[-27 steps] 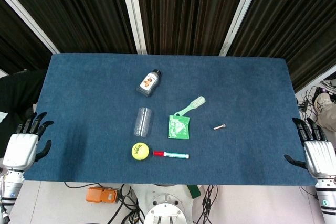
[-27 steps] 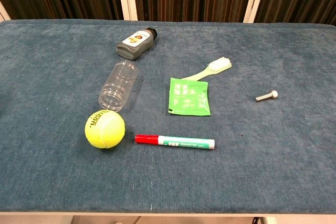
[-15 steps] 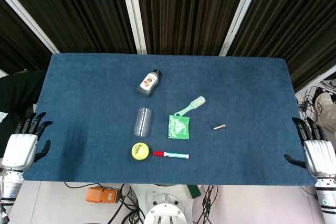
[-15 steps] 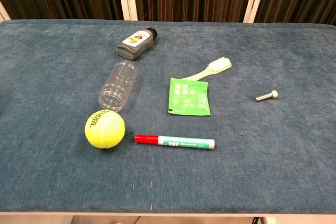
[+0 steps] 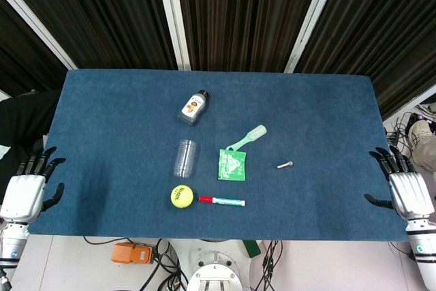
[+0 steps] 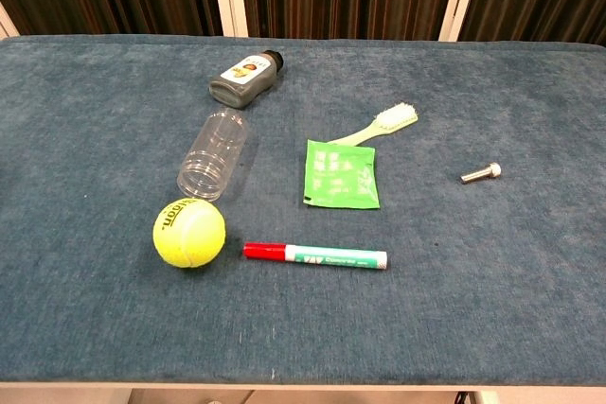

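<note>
My left hand (image 5: 27, 189) hovers at the table's left front corner, fingers spread, holding nothing. At the right edge my right hand (image 5: 403, 185) is likewise spread and empty. Neither hand shows in the chest view. Mid-table lie a yellow tennis ball (image 5: 181, 197) (image 6: 189, 232), a red-capped marker (image 5: 221, 201) (image 6: 314, 254), a clear plastic jar on its side (image 5: 185, 158) (image 6: 213, 154), a green sachet (image 5: 231, 165) (image 6: 342, 173), a pale green brush (image 5: 248, 138) (image 6: 377, 126), a dark bottle lying down (image 5: 193, 107) (image 6: 246, 78) and a small metal bolt (image 5: 285, 165) (image 6: 481, 173).
The blue cloth-covered table (image 5: 102, 114) (image 6: 492, 309) has wide bare stretches between each hand and the objects. Dark slatted panels with white posts stand behind it. Cables and an orange device (image 5: 133, 253) lie on the floor below the front edge.
My right hand has shifted slightly up and inward along the right edge. My left hand has barely moved. The objects have not moved.
</note>
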### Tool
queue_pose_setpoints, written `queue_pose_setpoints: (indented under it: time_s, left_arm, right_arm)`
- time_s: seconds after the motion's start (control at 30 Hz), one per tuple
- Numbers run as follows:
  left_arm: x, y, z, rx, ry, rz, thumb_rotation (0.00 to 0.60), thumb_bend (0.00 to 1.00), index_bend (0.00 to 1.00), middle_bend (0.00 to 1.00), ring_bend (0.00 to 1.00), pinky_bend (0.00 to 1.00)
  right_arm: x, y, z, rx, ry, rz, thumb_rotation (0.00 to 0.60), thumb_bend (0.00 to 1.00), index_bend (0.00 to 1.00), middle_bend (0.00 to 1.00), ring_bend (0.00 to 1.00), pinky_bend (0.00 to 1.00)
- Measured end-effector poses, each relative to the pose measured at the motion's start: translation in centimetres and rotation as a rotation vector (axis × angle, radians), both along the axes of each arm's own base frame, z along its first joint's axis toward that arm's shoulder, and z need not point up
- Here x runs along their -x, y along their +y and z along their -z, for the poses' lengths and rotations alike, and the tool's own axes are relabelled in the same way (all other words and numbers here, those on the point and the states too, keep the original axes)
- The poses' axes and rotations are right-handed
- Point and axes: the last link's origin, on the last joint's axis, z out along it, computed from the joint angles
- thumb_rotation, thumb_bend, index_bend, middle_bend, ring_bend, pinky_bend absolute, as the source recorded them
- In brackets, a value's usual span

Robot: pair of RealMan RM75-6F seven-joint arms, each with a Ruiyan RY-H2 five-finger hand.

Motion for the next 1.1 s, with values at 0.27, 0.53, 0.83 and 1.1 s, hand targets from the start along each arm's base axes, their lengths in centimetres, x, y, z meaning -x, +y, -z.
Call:
queue_pose_setpoints:
  time_s: [0.27,0.53,0.83,1.1]
  left_arm:
    - [0.1,0.0,-0.1,-0.006,-0.005,-0.009,0.6,0.43,0.23,0.08,0.02,0.12]
    - [0.2,-0.1,-0.3,-0.012,-0.008,-0.026,0.6,0.43,0.23,0.07,0.02,0.12]
    - [0.4,-0.2,-0.5,-0.01,-0.01,-0.034,0.6,0.43,0.23,0.08,0.02,0.12]
    - [0.4,-0.2,-0.5,-0.006,-0.01,-0.034,0.6,0.43,0.23,0.07,0.02,0.12]
  right_arm:
    - [0.6,-6.2,2.3,-0.119,0.015,-0.009,0.6,0.27,0.36,0.17,0.08,0.19]
    - [-3.0,-11.2,7.3,-0.237,0.03,-0.102,0.6,0.37,0.43,0.17,0.09,0.19]
    - [-7.0,-13.3,11.7,-0.335,0.054,-0.187,0.6,0.4,0.49,0.17,0.1,0.19]
    - [-7.7,-13.7,14.0,-0.394,0.077,-0.178,0.6,0.42,0.52,0.17,0.1,0.19]
